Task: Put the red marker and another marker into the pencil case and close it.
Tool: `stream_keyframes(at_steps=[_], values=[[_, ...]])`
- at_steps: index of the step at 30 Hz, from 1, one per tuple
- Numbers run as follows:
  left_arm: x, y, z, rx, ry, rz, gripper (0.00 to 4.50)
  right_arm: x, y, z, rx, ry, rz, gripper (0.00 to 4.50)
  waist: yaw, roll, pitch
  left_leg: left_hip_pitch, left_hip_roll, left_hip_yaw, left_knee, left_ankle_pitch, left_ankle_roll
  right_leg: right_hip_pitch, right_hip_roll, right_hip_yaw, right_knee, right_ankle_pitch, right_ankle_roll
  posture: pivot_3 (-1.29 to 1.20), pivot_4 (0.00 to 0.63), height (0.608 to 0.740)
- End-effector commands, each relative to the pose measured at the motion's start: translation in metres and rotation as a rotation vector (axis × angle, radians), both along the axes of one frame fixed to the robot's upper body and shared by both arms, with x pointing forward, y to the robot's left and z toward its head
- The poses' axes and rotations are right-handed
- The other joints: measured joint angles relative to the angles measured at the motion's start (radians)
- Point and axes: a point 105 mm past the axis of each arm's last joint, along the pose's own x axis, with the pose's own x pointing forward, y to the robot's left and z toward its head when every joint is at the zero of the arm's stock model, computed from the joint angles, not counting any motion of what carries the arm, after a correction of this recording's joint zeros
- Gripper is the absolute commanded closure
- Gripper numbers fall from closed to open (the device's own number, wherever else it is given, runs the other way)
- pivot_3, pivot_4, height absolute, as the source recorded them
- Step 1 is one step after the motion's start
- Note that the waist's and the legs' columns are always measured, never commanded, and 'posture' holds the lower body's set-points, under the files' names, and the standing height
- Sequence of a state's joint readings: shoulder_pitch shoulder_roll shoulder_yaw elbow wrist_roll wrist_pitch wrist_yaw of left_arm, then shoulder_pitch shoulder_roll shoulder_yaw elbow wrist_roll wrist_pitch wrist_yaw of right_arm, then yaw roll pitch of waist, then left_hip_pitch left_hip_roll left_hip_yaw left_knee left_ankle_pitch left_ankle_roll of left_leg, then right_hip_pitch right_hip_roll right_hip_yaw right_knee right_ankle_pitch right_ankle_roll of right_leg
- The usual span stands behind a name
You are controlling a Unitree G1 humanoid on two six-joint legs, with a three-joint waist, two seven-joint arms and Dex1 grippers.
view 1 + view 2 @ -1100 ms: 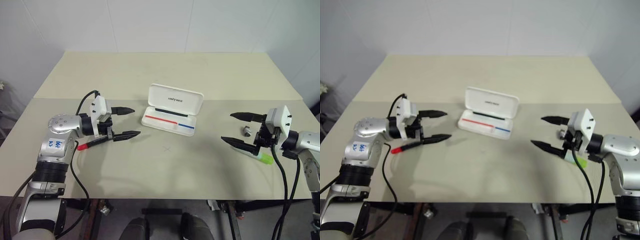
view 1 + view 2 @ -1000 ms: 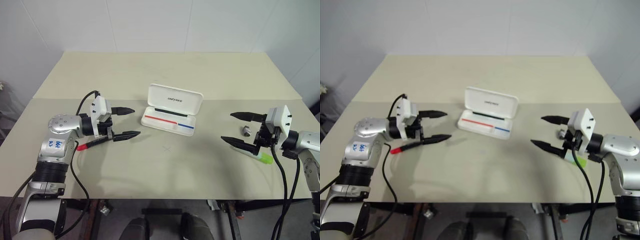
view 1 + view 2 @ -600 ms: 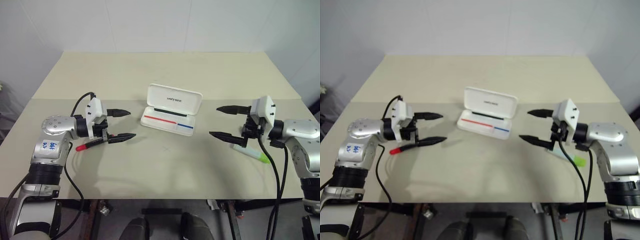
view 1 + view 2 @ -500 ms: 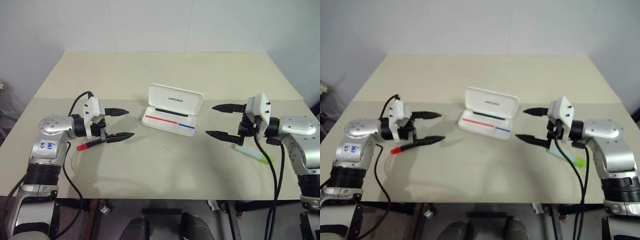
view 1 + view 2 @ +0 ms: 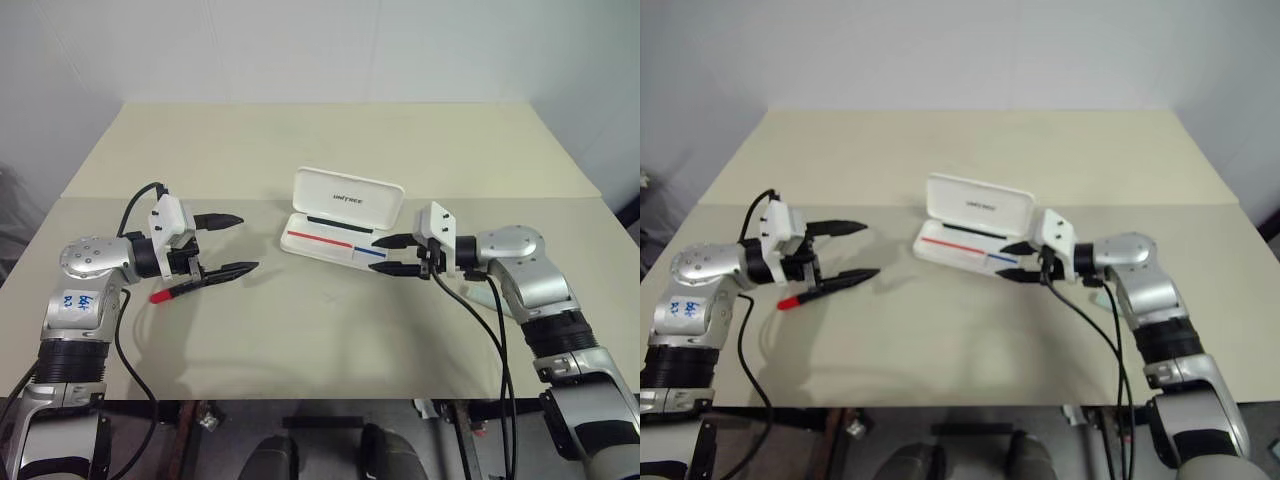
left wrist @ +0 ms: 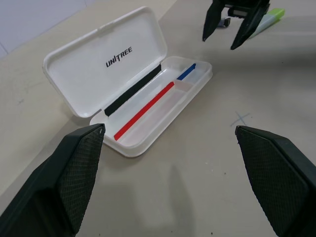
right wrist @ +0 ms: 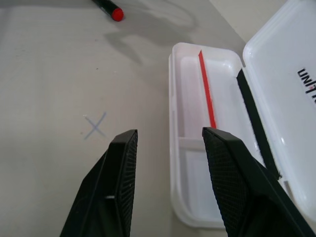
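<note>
The pencil case (image 5: 340, 225) lies open. The right gripper (image 5: 396, 255) hovers empty, fingers parted, by its right end. The left gripper (image 5: 228, 244) gapes wide above the red marker (image 5: 172, 291).

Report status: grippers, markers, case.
Left gripper open, empty, over the red marker on the table. Right gripper empty, jaws apart, beside the case. Case open, nothing in it. Green marker on the table behind the right gripper.

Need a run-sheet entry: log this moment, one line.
case open, empty | red marker on table | left pincer open | right pincer open
</note>
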State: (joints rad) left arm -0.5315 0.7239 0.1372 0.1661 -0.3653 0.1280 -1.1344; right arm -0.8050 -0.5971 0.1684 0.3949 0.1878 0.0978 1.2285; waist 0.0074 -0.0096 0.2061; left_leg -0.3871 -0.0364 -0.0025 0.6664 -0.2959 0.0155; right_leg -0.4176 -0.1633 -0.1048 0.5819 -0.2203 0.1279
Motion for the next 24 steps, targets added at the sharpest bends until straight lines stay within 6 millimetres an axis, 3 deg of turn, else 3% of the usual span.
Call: stream_keyframes(at_steps=[1, 13, 18, 22, 24], values=[[-0.005, 0.008, 0.010, 0.004, -0.040, 0.024, 0.00, 0.013, 0.004, 0.000, -0.061, -0.016, -0.015, 2.32, -0.009, 0.000, 0.000, 0.000, 0.000, 0.000, 0.000, 0.000, 0.000, 0.000, 0.000, 0.000, 0.000, 0.000, 0.000, 0.00, 0.150, 0.740], [-0.011, 0.010, 0.013, 0.016, -0.045, 0.042, 0.00, 0.027, 0.017, -0.019, -0.144, 0.046, 0.001, 2.32, -0.016, 0.000, 0.000, 0.000, 0.000, 0.002, 0.000, 0.000, -0.001, -0.003, 0.001, 0.003, 0.002, 0.000, 0.000, 0.00, 0.150, 0.740], [-0.014, 0.017, 0.017, 0.033, -0.058, 0.055, 0.00, 0.031, 0.014, -0.043, -0.259, 0.102, -0.024, 2.32, -0.023, 0.000, 0.000, 0.000, 0.000, 0.002, 0.000, 0.000, -0.001, -0.003, 0.001, 0.003, 0.002, 0.000, 0.000, 0.00, 0.150, 0.740], [-0.014, 0.018, 0.022, 0.039, -0.070, 0.054, 0.00, 0.033, 0.013, -0.049, -0.318, 0.135, -0.033, 2.32, -0.026, 0.000, 0.000, 0.000, 0.000, 0.001, 0.000, 0.000, -0.001, -0.004, 0.001, 0.005, 0.004, 0.000, 0.000, 0.00, 0.150, 0.740], [-0.014, 0.018, 0.023, 0.039, -0.074, 0.055, 0.00, 0.035, 0.014, -0.048, -0.329, 0.119, -0.037, 2.67, -0.026, 0.000, 0.000, 0.000, 0.000, 0.000, 0.000, 0.000, -0.001, -0.004, 0.001, 0.005, 0.004, 0.000, 0.000, 0.00, 0.150, 0.740]])
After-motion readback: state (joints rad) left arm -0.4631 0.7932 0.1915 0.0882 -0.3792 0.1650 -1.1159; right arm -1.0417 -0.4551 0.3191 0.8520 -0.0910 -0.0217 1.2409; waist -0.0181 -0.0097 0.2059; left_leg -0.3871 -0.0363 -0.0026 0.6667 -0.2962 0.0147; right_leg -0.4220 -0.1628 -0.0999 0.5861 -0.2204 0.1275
